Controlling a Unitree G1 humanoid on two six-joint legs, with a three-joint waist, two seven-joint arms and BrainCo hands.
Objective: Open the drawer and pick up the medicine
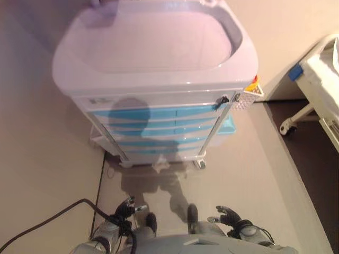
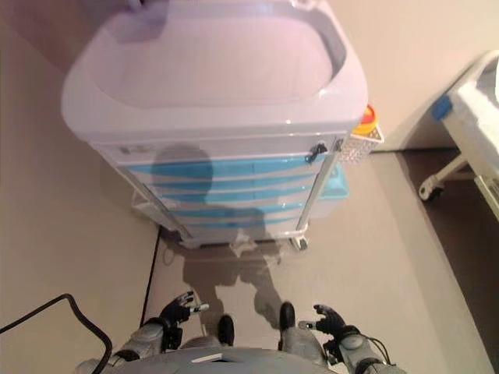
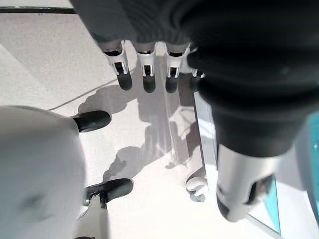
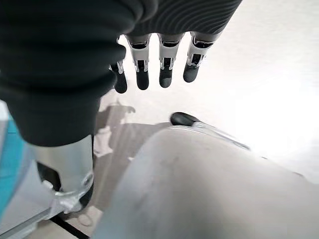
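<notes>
A white medical cart [image 1: 153,47] stands in front of me, with several light-blue drawers [image 1: 159,114] in its front, all closed. No medicine shows. My left hand [image 1: 126,208] hangs low at my side, well back from the drawers, fingers relaxed and empty; its fingers [image 3: 144,69] show straight in the left wrist view. My right hand [image 1: 229,216] hangs low on the other side, also open and empty, with its fingers [image 4: 164,64] straight in the right wrist view.
A white basket [image 1: 250,95] with a yellow and red container hangs on the cart's right side. A bed frame on wheels [image 1: 312,100] stands at the right. The cart rolls on castors [image 1: 200,163]. Bare floor [image 1: 47,174] lies between me and the cart.
</notes>
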